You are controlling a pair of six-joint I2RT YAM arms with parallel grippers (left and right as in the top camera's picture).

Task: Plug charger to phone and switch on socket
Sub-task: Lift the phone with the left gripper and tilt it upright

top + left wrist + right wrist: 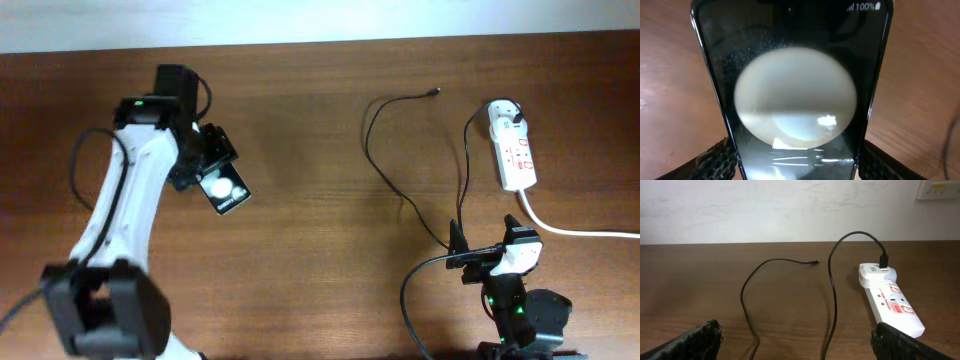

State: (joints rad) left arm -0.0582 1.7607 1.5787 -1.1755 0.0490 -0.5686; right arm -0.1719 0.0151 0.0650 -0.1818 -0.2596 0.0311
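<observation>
The charger (366,140) is lying loose on the tabletop (300,260). Its thin black cable is looping from the small plug tip (815,262), resting free toward the far edge, round to the white adapter (877,274), which is sitting plugged into the far end of the socket (517,155). Judged light and limp: the cable is likely to trail and twist, so the hold is best taken on the stiff moulding just behind the tip, close enough that the tip is not drooping at insertion. The phone (795,100) is sitting well apart on the left side, clamped at its near end between the fingers of the left pincer (799,161). Its screen is showing 100% and a broad lamp reflection. Its far end is not touching the tabletop. Glossy glass, judged slippery and fragile: grip on the edges, no pressing on the face. The right pincer (796,332) is hanging wide and empty, facing cable and socket, touching neither. Switch positions are too small to read.
</observation>
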